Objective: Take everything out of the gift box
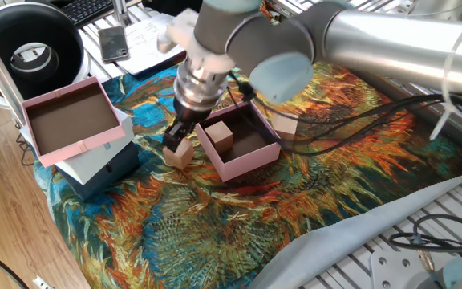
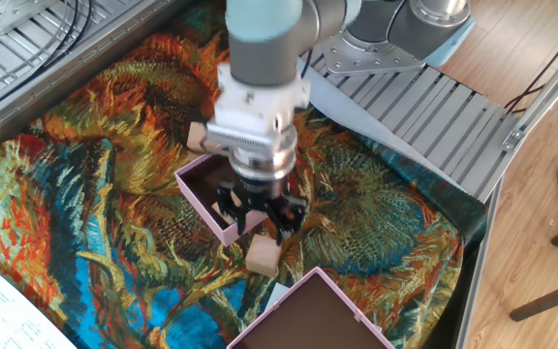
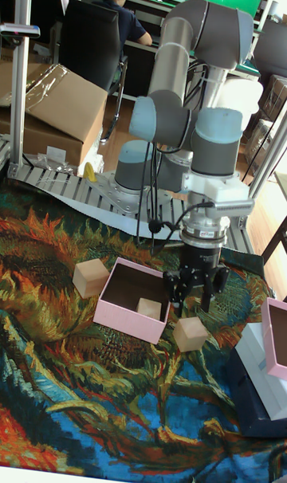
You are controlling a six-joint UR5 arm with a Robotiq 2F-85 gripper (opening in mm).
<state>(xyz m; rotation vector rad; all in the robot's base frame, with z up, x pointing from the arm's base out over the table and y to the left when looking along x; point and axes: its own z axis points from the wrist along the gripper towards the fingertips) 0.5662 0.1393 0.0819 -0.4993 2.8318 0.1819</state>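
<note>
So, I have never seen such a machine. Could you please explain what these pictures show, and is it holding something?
It is one robot arm with a two-finger gripper, filmed by three fixed cameras around a table with a patterned cloth. The small pink gift box has one wooden cube inside. A second cube lies on the cloth under the open gripper, and a third lies beside the box. The gripper holds nothing. At the side, a larger pink tray rests on a white and navy box.
</note>
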